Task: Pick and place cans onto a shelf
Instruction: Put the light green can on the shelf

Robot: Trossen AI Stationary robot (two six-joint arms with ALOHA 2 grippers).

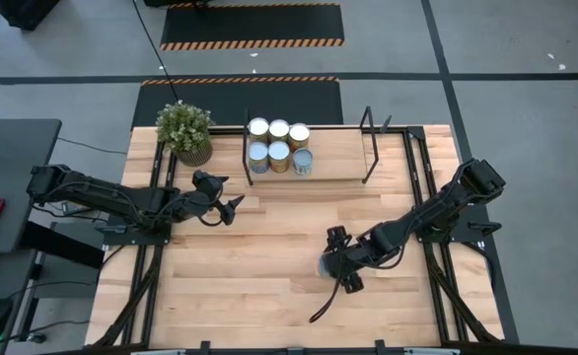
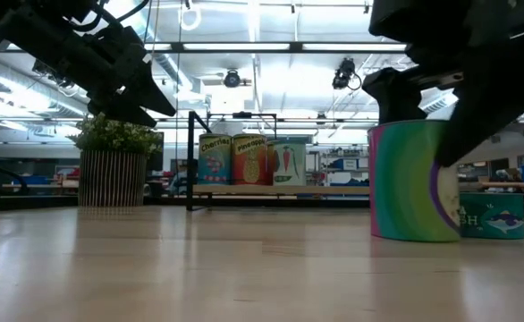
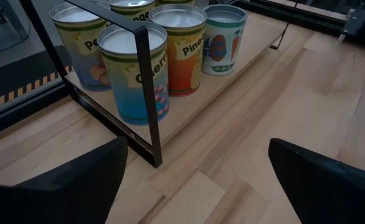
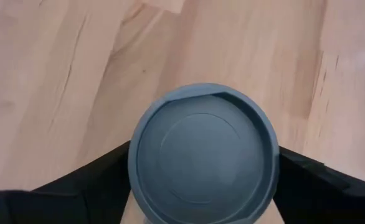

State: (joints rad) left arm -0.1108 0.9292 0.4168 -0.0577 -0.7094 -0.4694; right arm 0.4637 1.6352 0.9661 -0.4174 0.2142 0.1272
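Between my right claw's (image 4: 201, 171) two dark fingers stands a round grey-topped metal can (image 4: 202, 160), hugged on both sides. Six cans (image 1: 278, 144) already sit on the low black-framed wooden shelf (image 1: 340, 164), far from that claw. My left claw (image 1: 232, 209) waits wide open.

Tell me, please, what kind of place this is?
Probably a robotics lab or workshop. The light wooden tabletop stands on a grey floor marked with an orange-and-black striped dark mat, and the low view shows long ceiling strip lights over cluttered benches behind the black-framed wooden shelf.
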